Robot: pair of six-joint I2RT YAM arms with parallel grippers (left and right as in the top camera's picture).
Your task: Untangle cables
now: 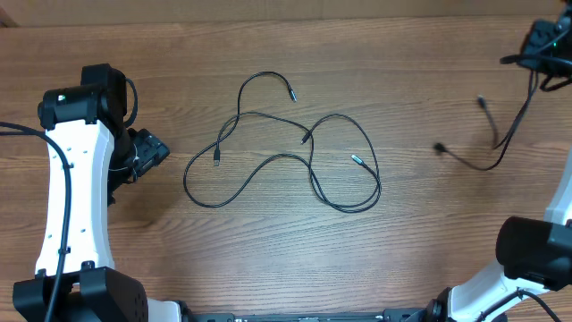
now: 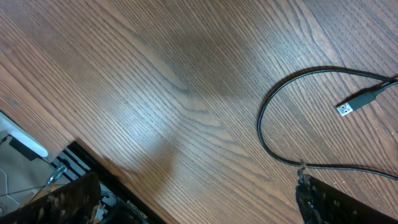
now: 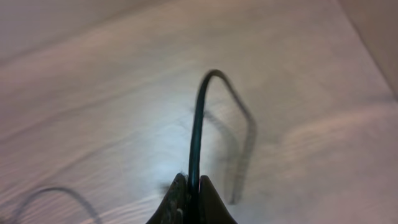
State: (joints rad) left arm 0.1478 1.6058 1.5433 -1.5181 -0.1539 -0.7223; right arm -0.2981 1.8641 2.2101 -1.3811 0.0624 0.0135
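A loose tangle of thin black cables (image 1: 308, 165) lies in the middle of the wooden table, with plug ends at its top (image 1: 291, 94), left (image 1: 217, 161) and right (image 1: 356, 160). My left gripper (image 1: 147, 152) is open and empty, to the left of the tangle. In the left wrist view its fingers (image 2: 199, 205) straddle bare wood, with a cable loop (image 2: 267, 124) and a silver-tipped plug (image 2: 346, 109) ahead on the right. My right gripper (image 1: 545, 45) at the far right corner is shut on a separate black cable (image 1: 496, 148), lifted apart from the tangle. The right wrist view shows that cable (image 3: 198, 124) pinched between its jaws (image 3: 193, 190).
The held cable's two ends (image 1: 440, 148) (image 1: 481, 101) hang or rest right of the tangle. The table's far edge (image 1: 268, 20) runs along the top. The arm bases stand at the near left (image 1: 80, 291) and near right (image 1: 527, 255).
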